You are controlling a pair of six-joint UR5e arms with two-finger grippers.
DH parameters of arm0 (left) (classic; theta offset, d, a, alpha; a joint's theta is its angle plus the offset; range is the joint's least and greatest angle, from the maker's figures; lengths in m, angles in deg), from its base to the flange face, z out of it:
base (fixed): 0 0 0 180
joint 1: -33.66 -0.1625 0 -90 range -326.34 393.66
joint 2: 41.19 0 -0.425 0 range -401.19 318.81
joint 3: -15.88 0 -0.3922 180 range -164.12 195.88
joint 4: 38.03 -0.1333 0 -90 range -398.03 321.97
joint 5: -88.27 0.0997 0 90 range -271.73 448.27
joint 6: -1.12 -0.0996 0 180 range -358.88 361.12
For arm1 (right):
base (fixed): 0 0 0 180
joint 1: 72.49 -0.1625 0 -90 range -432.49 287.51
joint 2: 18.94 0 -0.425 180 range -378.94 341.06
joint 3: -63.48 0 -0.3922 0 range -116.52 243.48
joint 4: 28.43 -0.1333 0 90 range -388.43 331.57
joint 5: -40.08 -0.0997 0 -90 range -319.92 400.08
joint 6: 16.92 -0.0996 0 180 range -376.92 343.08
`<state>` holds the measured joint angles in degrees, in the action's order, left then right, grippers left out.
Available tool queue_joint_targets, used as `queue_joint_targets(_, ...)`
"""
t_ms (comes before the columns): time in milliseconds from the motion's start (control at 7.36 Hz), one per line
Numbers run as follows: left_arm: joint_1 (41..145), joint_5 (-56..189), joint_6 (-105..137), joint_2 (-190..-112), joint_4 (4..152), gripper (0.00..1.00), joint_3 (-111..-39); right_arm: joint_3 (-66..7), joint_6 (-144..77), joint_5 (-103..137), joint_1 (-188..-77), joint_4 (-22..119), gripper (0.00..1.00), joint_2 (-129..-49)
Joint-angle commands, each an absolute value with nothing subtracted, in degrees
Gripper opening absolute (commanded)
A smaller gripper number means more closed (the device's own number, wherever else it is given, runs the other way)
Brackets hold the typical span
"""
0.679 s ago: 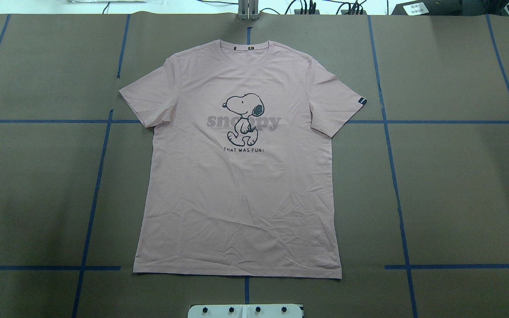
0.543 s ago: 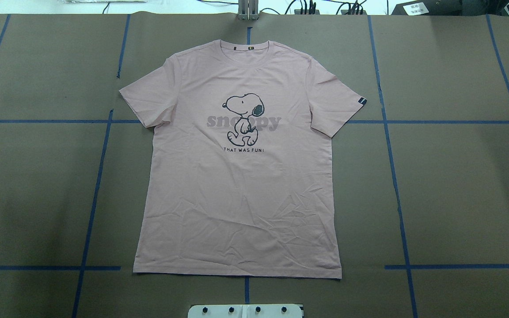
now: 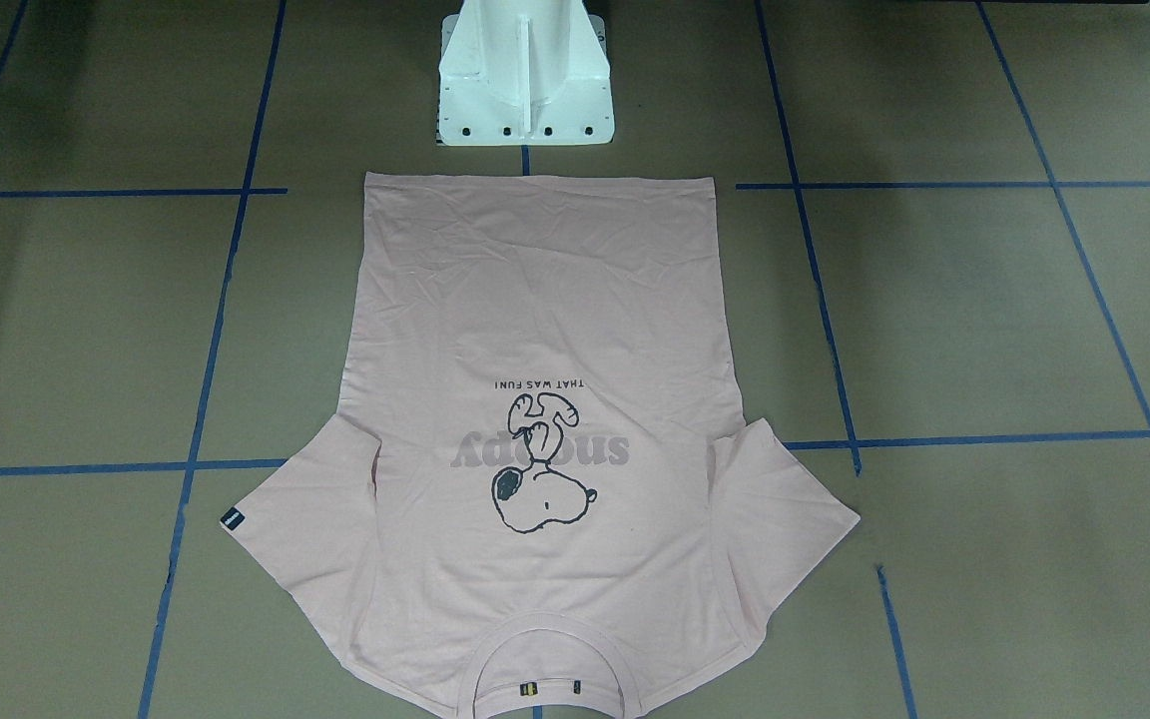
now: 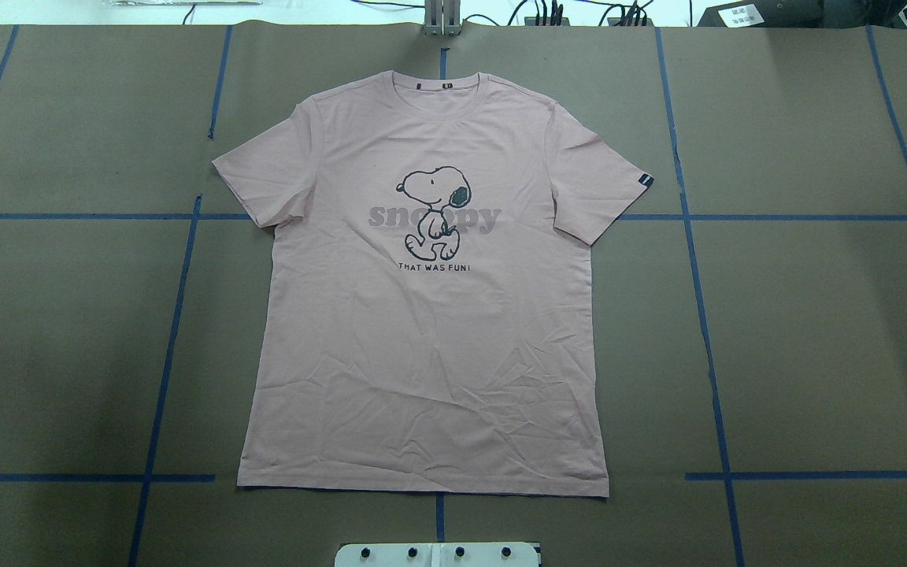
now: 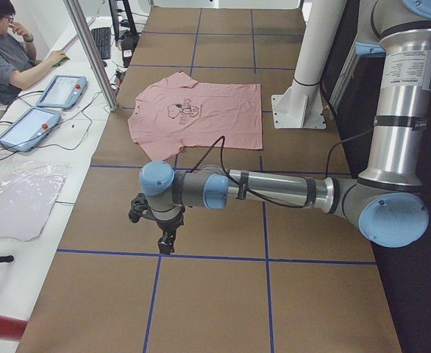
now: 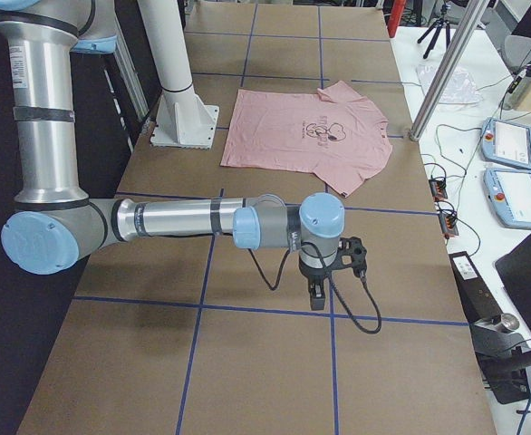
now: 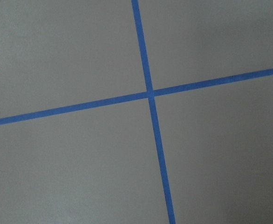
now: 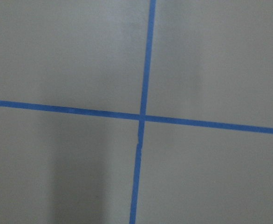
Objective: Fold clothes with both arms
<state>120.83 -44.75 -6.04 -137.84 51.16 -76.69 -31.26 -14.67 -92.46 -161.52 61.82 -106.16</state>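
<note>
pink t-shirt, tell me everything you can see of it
The pale pink T-shirt lies flat, print up, on the brown paper-covered table, collar away from the robot, hem nearest it. Both short sleeves spread out; a small dark tag marks the one on the robot's right. A black-outlined Snoopy overlaps grey "snoopy" lettering. The cloth looks like soft cotton, lightly creased. Only the table touches it.

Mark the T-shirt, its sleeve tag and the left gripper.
T-shirt [image 4: 422, 370]: overhead exterior view, plain fabric below the print.
sleeve tag [image 4: 643, 180]: overhead exterior view, middle of the dark tag.
left gripper [image 5: 165, 247]: exterior left view, between its fingertips.
</note>
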Motion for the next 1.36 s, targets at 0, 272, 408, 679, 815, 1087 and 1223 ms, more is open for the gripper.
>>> queue_joint_targets(0,119.54,-49.68,-6.09,-141.46,61.99,1.00,-77.56,-30.56,-15.86,-92.20,-154.25,59.11,1.00,-99.21)
queue_joint_targets(272,116.89,-49.72,-0.95,-141.56,78.37,1.00,-72.38,-28.20,-20.75,-89.93,-147.58,57.89,1.00,-88.95)
queue_joint_targets(408,116.63,-49.89,1.79,-142.34,82.08,1.00,-72.54,-25.49,-26.44,-88.17,-144.76,56.22,1.00,-85.42)
queue_joint_targets(679,109.13,-48.24,4.18,-145.67,85.19,1.00,-68.95,-20.32,-48.17,-87.98,-136.86,43.89,1.00,-81.55)
queue_joint_targets(815,105.33,-44.48,14.55,-149.43,84.93,1.00,-65.37,-12.45,-58.22,-87.81,-134.39,37.46,1.00,-78.74)
queue_joint_targets(1087,102.92,-42.17,25.19,-152.19,86.24,1.00,-63.31,-9.64,-68.03,-78.99,-129.20,31.44,1.00,-77.48)
queue_joint_targets(1223,103.00,-42.07,25.11,-152.28,86.33,1.00,-63.57,-8.60,-68.25,-76.58,-126.91,31.25,1.00,-76.78)
